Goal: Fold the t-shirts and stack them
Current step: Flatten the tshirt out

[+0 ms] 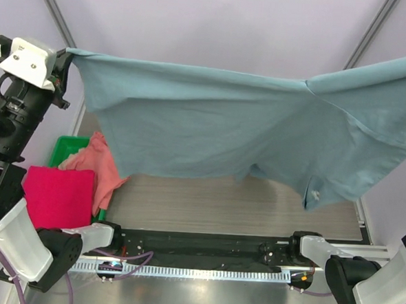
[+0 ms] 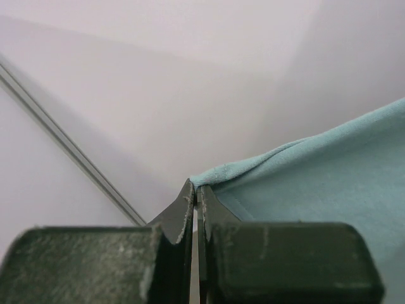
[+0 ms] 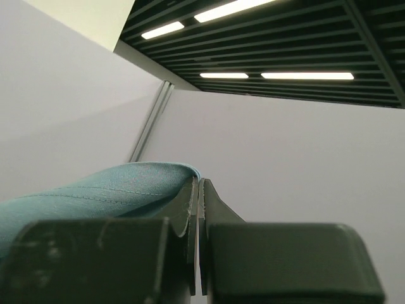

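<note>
From above, the blue t-shirt (image 1: 225,126) hangs spread wide over the table (image 1: 241,206). In the left wrist view the left gripper (image 2: 196,190) pinches its corner tight; in the right wrist view the right gripper (image 3: 198,185) pinches another edge.

Matt, fine-knit cloth on the dusty slate-blue t-shirt (image 1: 211,125), hem stitched. The crimson-pink cloth t-shirt (image 1: 57,197) and salmon-pink cloth t-shirt (image 1: 99,161) are soft and matt. The green bin (image 1: 67,144) — smooth plastic. The tabletop (image 1: 220,205) — pale wood-grain, matt.

No words, brands, numbers or signs can be read anywhere. A small pale patch (image 1: 315,195) near the hem of the slate-blue cloth t-shirt (image 1: 226,119) is too small to make out.
</note>
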`<state>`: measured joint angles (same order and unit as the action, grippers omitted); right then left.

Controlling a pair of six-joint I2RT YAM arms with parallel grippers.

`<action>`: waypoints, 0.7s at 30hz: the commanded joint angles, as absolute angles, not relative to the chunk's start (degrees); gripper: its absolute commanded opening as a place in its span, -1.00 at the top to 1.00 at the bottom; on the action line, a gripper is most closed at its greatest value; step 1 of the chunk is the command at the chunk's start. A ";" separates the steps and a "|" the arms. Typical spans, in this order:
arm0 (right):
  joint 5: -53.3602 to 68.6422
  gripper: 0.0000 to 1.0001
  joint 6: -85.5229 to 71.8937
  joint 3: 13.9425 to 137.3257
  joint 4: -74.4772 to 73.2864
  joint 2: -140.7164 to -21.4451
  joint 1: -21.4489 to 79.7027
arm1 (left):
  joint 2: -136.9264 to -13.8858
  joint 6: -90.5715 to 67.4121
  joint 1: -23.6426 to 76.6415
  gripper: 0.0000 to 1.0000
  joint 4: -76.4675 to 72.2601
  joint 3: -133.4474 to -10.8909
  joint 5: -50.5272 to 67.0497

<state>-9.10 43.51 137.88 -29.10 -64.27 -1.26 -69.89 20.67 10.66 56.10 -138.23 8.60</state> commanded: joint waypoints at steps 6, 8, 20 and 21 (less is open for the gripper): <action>-10.11 0.97 47.64 131.93 -15.39 -75.58 -1.41 | -77.59 26.28 10.37 1.00 48.69 -132.63 2.20; -10.54 0.97 47.29 130.00 -12.06 -79.34 -1.49 | -79.62 26.80 10.46 1.00 47.64 -130.88 1.32; -9.85 0.98 42.99 139.83 -7.21 -96.59 -4.39 | -93.69 26.19 10.46 1.00 42.10 -137.89 -1.05; -9.50 0.97 42.72 139.66 -7.12 -96.24 -4.57 | -93.52 26.02 10.46 1.00 41.49 -137.73 -1.05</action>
